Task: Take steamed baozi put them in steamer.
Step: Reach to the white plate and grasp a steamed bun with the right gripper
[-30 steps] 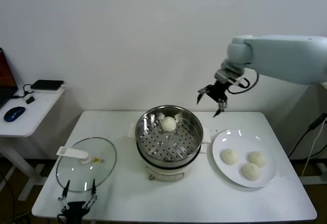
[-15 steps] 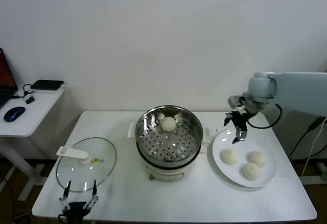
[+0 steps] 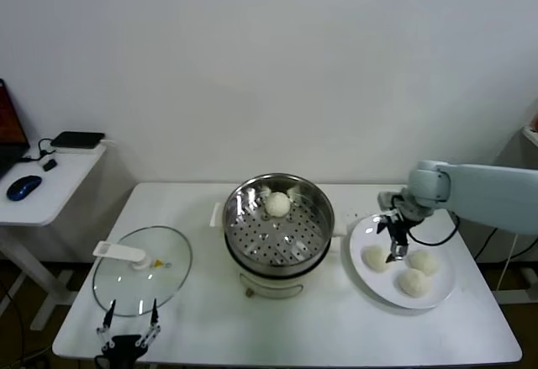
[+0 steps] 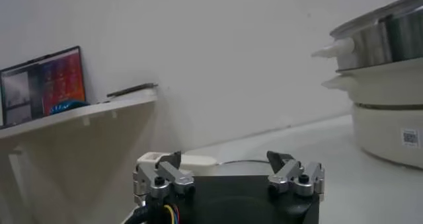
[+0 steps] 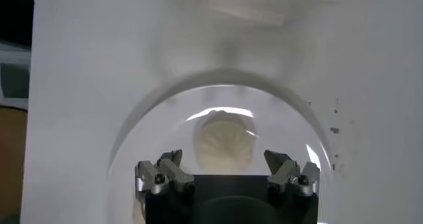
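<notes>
The steel steamer stands mid-table on its white pot base, with one baozi at its far side. Three baozi lie on the white plate at the right: one on the left, one at the far right, one at the front. My right gripper is open and hovers low over the plate, just above the left bun. The right wrist view shows that bun between the open fingertips of the right gripper. My left gripper is open and parked at the table's front left edge.
A round glass lid with a white handle lies on the table's left part, just beyond the left gripper. A side desk with a mouse and a laptop stands at the far left. The steamer's side also shows in the left wrist view.
My right gripper has come down from high behind the steamer and moved right, to just above the left bun on the plate. The left arm has not moved.
</notes>
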Controlling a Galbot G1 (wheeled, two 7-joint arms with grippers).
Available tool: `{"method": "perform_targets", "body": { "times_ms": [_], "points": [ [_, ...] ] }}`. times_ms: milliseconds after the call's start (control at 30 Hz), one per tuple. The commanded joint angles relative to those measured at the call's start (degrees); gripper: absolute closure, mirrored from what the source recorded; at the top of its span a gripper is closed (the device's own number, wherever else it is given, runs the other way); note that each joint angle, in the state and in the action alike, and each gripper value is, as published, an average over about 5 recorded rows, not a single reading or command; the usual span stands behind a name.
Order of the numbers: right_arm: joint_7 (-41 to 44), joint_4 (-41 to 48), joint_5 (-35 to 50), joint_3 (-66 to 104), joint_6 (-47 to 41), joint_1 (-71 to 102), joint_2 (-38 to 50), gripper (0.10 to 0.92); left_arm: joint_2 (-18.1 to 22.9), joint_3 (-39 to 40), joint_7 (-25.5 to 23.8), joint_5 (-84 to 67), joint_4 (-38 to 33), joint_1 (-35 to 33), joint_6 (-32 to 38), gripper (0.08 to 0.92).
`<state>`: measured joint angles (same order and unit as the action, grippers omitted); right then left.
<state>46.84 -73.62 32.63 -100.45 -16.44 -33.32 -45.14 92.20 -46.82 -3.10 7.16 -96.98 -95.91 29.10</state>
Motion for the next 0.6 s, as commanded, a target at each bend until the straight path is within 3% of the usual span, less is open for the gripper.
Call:
{"method": "perform_targets", "body": {
  "times_ms": [33, 600],
  "points": [
    [-1.0, 4.6, -3.5, 6.9, -1.4, 9.3, 0.1, 0.203, 1.3, -0.2, 0.0, 0.2, 0.3, 0.1, 0.1, 0.177],
    [-0.7, 7.5, -6.0, 10.5, -0.5, 12.1, -1.6, 0.203, 1.3, -0.4, 0.1, 0.8, 0.6, 0.2, 0.4, 0.177]
  ]
}}
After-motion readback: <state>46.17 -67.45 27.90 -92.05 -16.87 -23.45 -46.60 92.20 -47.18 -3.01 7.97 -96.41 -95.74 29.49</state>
